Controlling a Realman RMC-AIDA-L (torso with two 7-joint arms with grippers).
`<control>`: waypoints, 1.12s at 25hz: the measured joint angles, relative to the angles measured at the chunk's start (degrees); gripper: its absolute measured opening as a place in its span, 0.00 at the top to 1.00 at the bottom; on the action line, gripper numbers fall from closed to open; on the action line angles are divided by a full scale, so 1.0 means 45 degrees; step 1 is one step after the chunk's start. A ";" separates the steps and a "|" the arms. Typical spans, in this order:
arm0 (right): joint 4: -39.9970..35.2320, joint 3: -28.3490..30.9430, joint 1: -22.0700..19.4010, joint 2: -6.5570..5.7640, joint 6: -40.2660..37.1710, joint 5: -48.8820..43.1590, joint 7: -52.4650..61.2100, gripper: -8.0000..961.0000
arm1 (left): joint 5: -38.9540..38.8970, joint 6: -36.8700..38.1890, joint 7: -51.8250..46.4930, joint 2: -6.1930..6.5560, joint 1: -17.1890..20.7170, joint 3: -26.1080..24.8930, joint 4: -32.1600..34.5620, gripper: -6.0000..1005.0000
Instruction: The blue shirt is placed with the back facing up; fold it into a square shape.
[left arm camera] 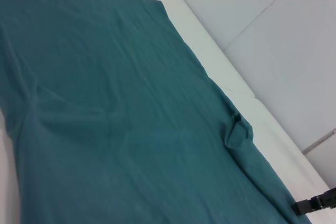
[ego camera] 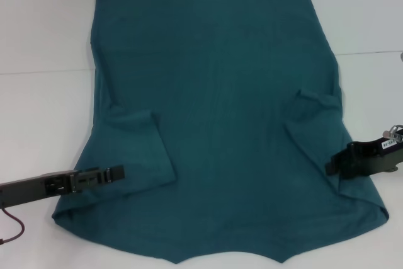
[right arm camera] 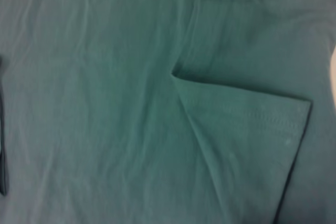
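Note:
The blue shirt [ego camera: 220, 92] lies flat on the white table [ego camera: 38, 111], plain side up, hem far from me and neck end near me. Both short sleeves are folded inward onto the body: the left sleeve [ego camera: 135, 149] and the right sleeve [ego camera: 315, 111]. My left gripper [ego camera: 119, 172] reaches in over the shirt's left sleeve near its lower edge. At the shirt's right edge, on the folded sleeve, sits my right gripper [ego camera: 332, 167]. The shirt [left arm camera: 131, 119] fills the left wrist view, with the right gripper [left arm camera: 310, 204] at its far side. The right wrist view shows the shirt [right arm camera: 105, 103] and a folded sleeve [right arm camera: 241, 124].
A thin red cable [ego camera: 16, 228] hangs by the left arm at the near left. A seam line [ego camera: 44, 71] crosses the white surface behind the shirt's middle. Bare table shows on both sides of the shirt.

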 joint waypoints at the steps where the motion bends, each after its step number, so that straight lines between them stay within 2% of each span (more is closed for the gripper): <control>1: 0.0020 0.0001 0.0009 0.0008 0.0038 0.0000 0.0000 0.54 | -0.0001 -0.0038 0.0000 0.0000 0.0005 0.0000 0.0000 0.10; 9: 0.0166 -0.0001 0.0169 0.0222 0.0496 0.0020 0.0000 0.54 | 0.0000 -0.0118 0.0068 0.0042 -0.0044 0.0000 -0.0294 0.10; 14: 0.0166 -0.0002 0.0198 0.0302 0.0701 0.0735 -0.0128 0.54 | 0.0000 -0.0134 0.0080 0.0055 -0.0064 -0.0001 -0.0313 0.10; 18: 0.0166 -0.0002 -0.0006 0.0296 0.0710 0.2607 -0.0925 0.54 | 0.0001 -0.0136 0.0082 0.0059 -0.0063 -0.0001 -0.0313 0.10; 22: 0.0214 -0.0132 -0.0198 0.0254 -0.0084 0.4623 -0.2431 0.54 | 0.0000 -0.0136 0.0073 0.0067 -0.0029 -0.0001 -0.0312 0.10; 28: 0.0102 -0.0727 -0.0004 0.0168 -0.0535 0.3742 -0.1927 0.55 | 0.0001 -0.0207 0.0008 0.0096 0.0012 -0.0017 -0.0310 0.10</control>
